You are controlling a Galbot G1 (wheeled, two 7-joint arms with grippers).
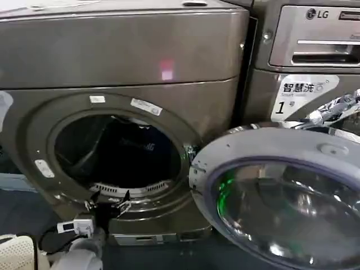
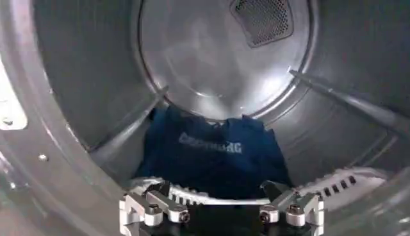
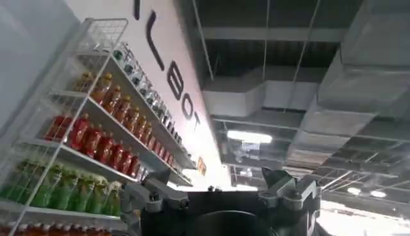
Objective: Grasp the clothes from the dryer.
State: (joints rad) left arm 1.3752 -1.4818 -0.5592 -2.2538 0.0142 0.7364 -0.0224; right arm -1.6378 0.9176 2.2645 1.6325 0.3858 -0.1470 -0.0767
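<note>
Dryer (image 1: 129,62): bronze-grey front-loader; its round porthole stands open and serves as the landmark below.
Door (image 1: 281,197): swung fully out to the right of the porthole, glass bowl facing up and outward.
Second machine (image 1: 306,50): silver LG unit, just right of the dryer, behind the open door.
Drum (image 2: 218,58): bare metal interior seen through the porthole, with a mesh vent on the back wall and ribs along the sides.
Clothes (image 2: 214,157): dark navy garment with pale lettering, heaped on the drum floor against the back wall, well inside the porthole.
Shelf rack (image 3: 83,147): wire shelves of coloured bottles, seen from the right wrist, away from the dryer.
Left hand (image 1: 108,198): held level at the porthole's lower lip, pointing into the drum; fingers spread apart, holding nothing, short of the clothes.
Right hand (image 3: 221,192): tilted upward toward the ceiling, away from the porthole; fingers apart, holding nothing.
</note>
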